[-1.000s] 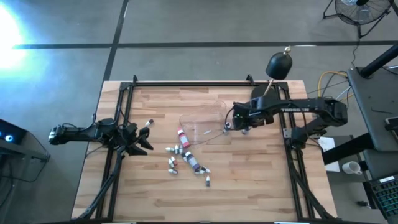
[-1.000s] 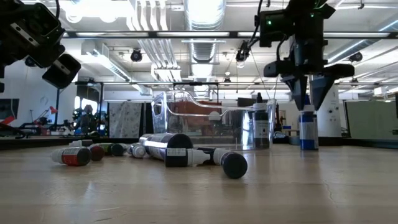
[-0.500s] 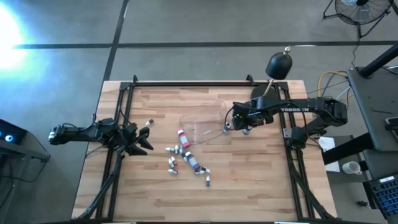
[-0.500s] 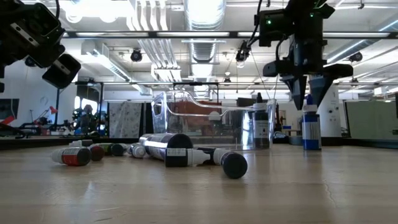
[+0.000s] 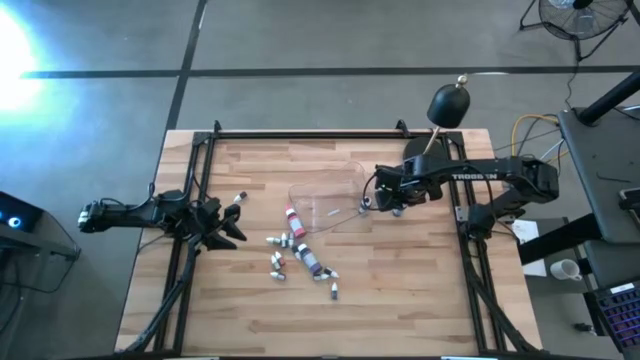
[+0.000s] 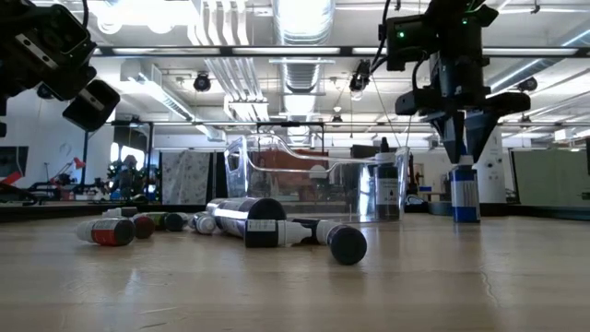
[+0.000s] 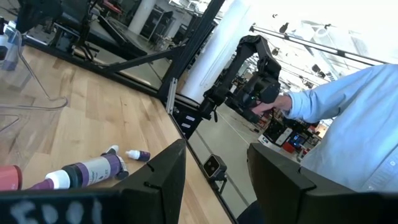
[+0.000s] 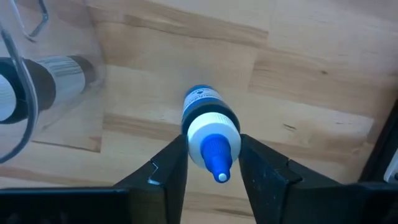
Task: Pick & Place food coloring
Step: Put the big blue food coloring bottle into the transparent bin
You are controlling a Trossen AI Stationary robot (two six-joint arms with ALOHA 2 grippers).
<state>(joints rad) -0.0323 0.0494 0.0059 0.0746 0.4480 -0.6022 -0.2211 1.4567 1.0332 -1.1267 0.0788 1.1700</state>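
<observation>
right hand closed around an upright blue bottle beside the tray

the right hand (image 8: 213, 163) points straight down over the right part of the table (image 5: 400, 290), its two fingers (image 8: 163, 171) pressed against either side of the white collar of a blue food coloring bottle (image 8: 208, 127). the bottle stands upright on the wood with its blue tip pointing up between the fingers, so the hand has closed onto it. in the low view the same hand (image 6: 466, 157) hangs vertically with its fingertips tapering down onto the top of the bottle (image 6: 466, 194), whose base rests on the table. from above, the right arm reaches in from the right edge, forearm nearly level, wrist bent down just beside the right side of the clear plastic tray (image 5: 325, 205). a dark bottle (image 6: 386, 184) stands upright next to the tray wall.

the left hand (image 5: 225, 222) waits over the left part of the table, held above the surface, its fingers (image 7: 158, 180) spread apart and gripping nothing.

between the two arms, near the table's middle, a scatter of food coloring bottles (image 5: 300, 255) lies on its side, red, dark and pale, some touching each other. a black domed lamp (image 5: 448, 103) sits at the far right corner. past the table's edge, the left wrist view shows a person's light blue sleeve (image 7: 348, 118).
</observation>
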